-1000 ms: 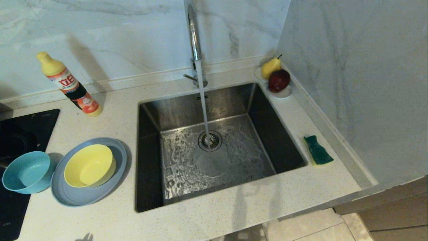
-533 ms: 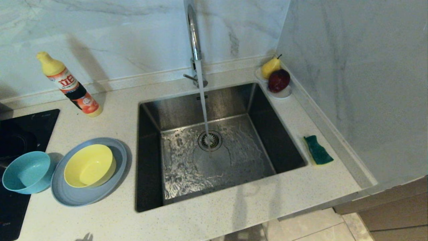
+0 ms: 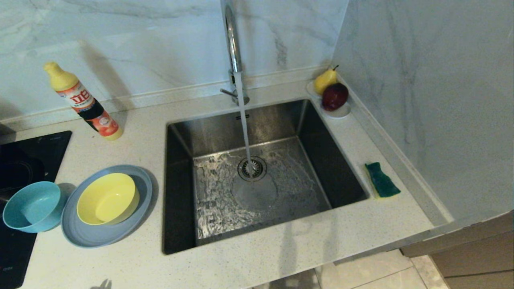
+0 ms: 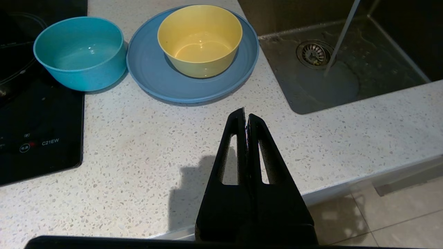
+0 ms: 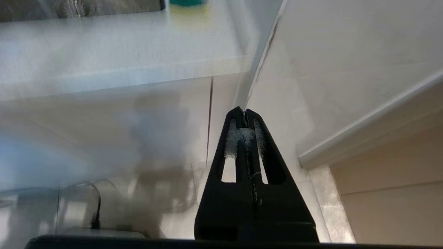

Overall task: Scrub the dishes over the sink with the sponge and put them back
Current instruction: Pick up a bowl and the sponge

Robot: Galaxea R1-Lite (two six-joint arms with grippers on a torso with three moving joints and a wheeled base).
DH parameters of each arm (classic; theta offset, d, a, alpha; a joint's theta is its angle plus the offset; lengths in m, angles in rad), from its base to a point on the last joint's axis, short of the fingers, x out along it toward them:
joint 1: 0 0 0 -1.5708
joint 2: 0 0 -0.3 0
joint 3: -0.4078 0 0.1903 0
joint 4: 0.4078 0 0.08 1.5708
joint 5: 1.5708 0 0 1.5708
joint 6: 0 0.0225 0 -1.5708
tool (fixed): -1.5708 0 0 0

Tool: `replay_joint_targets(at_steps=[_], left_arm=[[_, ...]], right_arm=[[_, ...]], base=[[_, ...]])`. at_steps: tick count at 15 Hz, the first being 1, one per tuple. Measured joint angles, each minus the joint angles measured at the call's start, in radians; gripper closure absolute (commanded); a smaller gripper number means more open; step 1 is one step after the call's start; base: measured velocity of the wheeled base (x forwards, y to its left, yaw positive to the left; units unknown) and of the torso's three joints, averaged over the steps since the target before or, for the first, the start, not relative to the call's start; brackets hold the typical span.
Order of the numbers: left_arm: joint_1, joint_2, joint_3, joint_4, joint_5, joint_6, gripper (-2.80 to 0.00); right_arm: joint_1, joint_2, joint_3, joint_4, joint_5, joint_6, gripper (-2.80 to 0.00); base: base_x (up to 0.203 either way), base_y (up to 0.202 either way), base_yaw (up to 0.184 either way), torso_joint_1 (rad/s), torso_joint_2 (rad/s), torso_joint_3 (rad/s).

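A yellow bowl point(image 3: 107, 198) point(image 4: 200, 39) sits inside the grey-blue plate point(image 3: 86, 235) point(image 4: 152, 74) left of the sink point(image 3: 180, 132). The teal bowl point(image 3: 32, 206) point(image 4: 80, 53) stands beside the plate, partly over the black cooktop. The green sponge point(image 3: 382, 180) point(image 5: 187, 2) lies on the counter right of the basin. Water runs from the chrome faucet point(image 3: 233, 48) onto the drain point(image 3: 252, 168). My left gripper point(image 4: 246, 116) is shut and empty, over the counter's front edge, short of the plate. My right gripper point(image 5: 244, 112) is shut and empty, in front of the counter near the cabinet corner. Neither arm shows in the head view.
A detergent bottle point(image 3: 83, 102) stands at the back left. A small white dish point(image 3: 340, 112) with a pear and a red apple sits in the back right corner. A black cooktop point(image 3: 20, 160) borders the counter's left. A marble wall point(image 3: 421, 100) closes the right side.
Nothing on the counter has moved in the head view; only the running water ripples differently in the basin.
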Motion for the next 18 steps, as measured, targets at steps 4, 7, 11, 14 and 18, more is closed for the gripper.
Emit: replay_joint_targets(at_steps=[4,7,11,14,18], left_arm=[[-0.001,0.001,0.0,0.0,0.0,0.0,0.0],[0.0,0.001,0.0,0.001,0.0,0.0,0.0],[0.0,0.001,0.0,0.001,0.0,-0.002,0.0],[0.0,0.001,0.0,0.0,0.0,-0.001,0.0],[0.0,0.001,0.0,0.0,0.0,-0.001,0.0]], right_arm=[[0.0,0.054,-0.308,0.134,0.091,-0.012,0.0],[-0.002,0.201,-0.529,0.197,0.18,-0.021,0.0],[-0.003,0.476,-0.705,0.294,0.252,-0.111,0.0],[0.001,0.678,-0.799,0.334,0.26,-0.181,0.0],[0.02,0.908,-0.899,0.39,0.261,-0.184,0.0]], base=[[0.0,0.0,0.0,0.0,0.0,0.0],[0.0,0.0,0.0,0.0,0.0,0.0],[0.0,0.0,0.0,0.0,0.0,0.0],[0.0,0.0,0.0,0.0,0.0,0.0],[0.0,0.0,0.0,0.0,0.0,0.0]])
